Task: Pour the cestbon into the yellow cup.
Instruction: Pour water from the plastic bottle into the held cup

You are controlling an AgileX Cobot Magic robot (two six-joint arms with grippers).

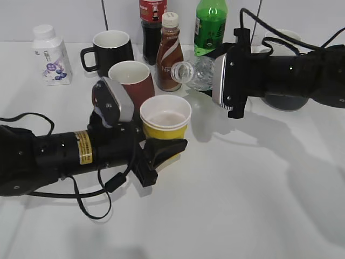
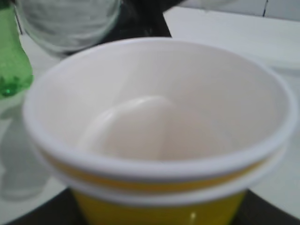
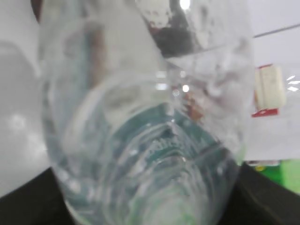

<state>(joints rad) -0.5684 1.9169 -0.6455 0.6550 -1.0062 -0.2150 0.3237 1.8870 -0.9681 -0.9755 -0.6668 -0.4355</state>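
Left tool (image 1: 161, 154) clamped around the yellow cup (image 1: 165, 123), upright above the table (image 1: 242, 205). Up and to the right, the cestbon (image 1: 195, 72) gripped in the right tool (image 1: 215, 75), lying nearly level, open mouth toward the cup but short of its rim.

- The yellow cup (image 2: 159, 140) fills the frame, white inside, rolled rim.
- A clear bottle (image 2: 68, 21) sits above its rim.
- A green bottle (image 2: 11, 56) stands at left.
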